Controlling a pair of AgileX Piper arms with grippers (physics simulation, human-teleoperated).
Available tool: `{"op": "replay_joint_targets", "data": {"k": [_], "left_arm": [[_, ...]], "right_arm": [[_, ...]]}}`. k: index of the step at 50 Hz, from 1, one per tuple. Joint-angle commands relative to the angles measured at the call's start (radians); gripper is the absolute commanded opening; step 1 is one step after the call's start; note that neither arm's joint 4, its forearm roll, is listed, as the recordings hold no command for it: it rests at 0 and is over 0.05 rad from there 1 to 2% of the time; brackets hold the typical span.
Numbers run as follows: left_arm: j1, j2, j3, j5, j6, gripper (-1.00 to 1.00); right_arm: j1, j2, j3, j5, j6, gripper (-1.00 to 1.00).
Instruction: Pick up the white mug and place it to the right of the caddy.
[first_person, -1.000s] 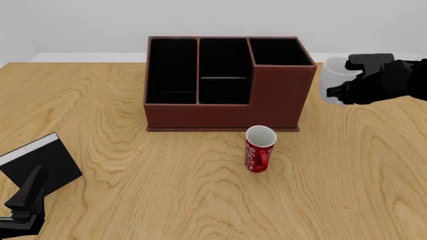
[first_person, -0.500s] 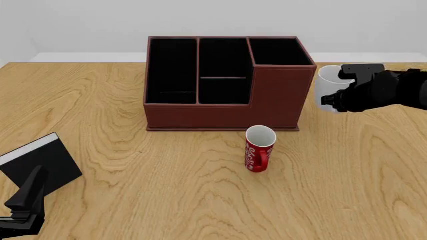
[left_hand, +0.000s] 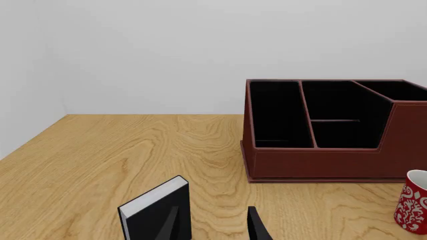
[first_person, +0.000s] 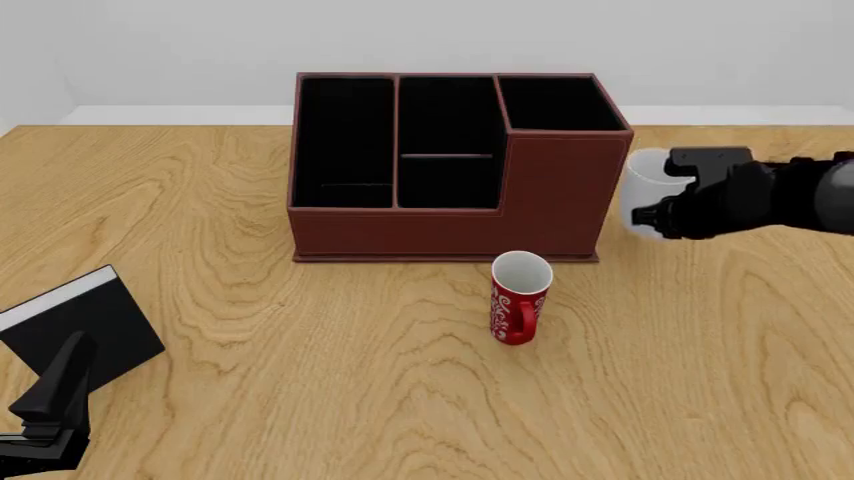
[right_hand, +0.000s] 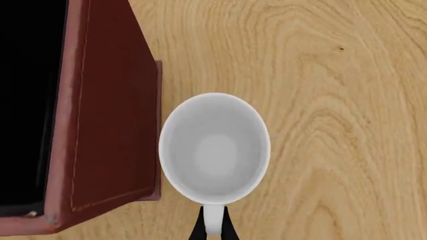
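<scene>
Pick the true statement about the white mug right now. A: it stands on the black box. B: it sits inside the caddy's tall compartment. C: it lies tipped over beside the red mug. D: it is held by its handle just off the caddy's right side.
D: the right gripper pinches the handle of the white mug, which hangs upright, mouth up, beside the right wall of the caddy.

Glossy white mug (right_hand: 214, 150), wood-grain table (first_person: 334, 380)

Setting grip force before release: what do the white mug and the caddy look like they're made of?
White mug: looks like glazed ceramic, smooth, plain and softly shaded inside. Caddy: looks like leather or leatherette, reddish-brown with stitched edges, over black-lined compartments. Both are renders, so that's a guess.
</scene>
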Motion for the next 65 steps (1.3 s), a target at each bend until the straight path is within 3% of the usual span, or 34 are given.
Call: {"op": "replay_joint_targets", "data": {"k": [1, 18, 51, 52, 65], "left_arm": [[0.0, 0.0, 0.0, 0.0, 0.0, 1.0], [0.0, 0.0, 0.0, 0.0, 0.0, 1.0], [0.0, 0.0, 0.0, 0.0, 0.0, 1.0], [0.0, 0.0, 0.0, 0.0, 0.0, 1.0], [0.0, 0.0, 0.0, 0.0, 0.0, 1.0]], "right_arm": [[0.0, 0.03, 0.009, -0.03, 0.018, -1.0], [0.002, 0.075, 0.029, -0.069, 0.035, -1.0], [-0.022, 0.152, 0.043, -0.105, 0.015, -1.0], [-0.022, 0.153, 0.043, -0.102, 0.017, 1.0], [-0.02, 0.159, 0.047, -0.107, 0.012, 1.0]]}}
